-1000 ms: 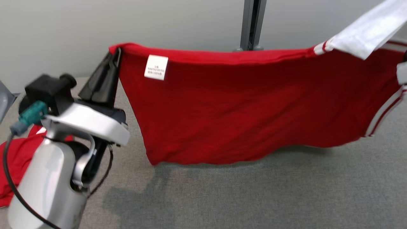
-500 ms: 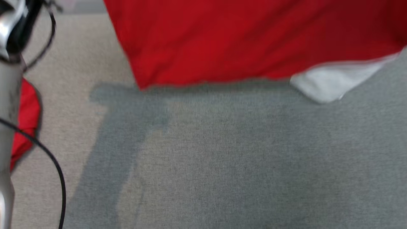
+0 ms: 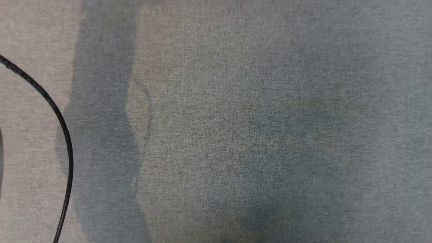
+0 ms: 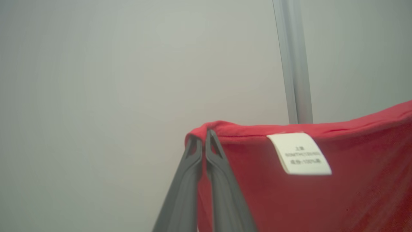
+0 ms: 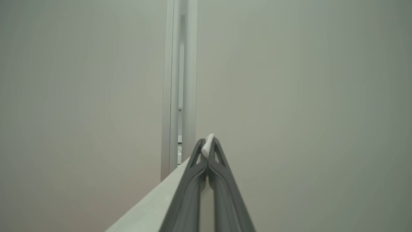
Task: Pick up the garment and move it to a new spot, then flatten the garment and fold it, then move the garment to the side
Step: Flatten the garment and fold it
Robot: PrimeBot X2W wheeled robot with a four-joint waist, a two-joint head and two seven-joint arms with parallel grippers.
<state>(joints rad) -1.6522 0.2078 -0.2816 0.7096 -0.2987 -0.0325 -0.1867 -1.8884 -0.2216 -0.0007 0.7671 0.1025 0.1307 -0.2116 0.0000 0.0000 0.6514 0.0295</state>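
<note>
Red garment (image 4: pixel 325 203), one; left gripper (image 4: pixel 203 137), right gripper (image 5: pixel 208 144), clamped

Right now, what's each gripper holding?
Left gripper: shut on a corner of the red fabric garment.
Right gripper: shut on a sliver of white fabric.

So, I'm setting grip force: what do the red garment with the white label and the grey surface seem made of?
Red garment: soft matte knit, probably cotton; it drapes and creases. Grey surface: matte woven cloth, perhaps felt; fine speckled weave.
</note>
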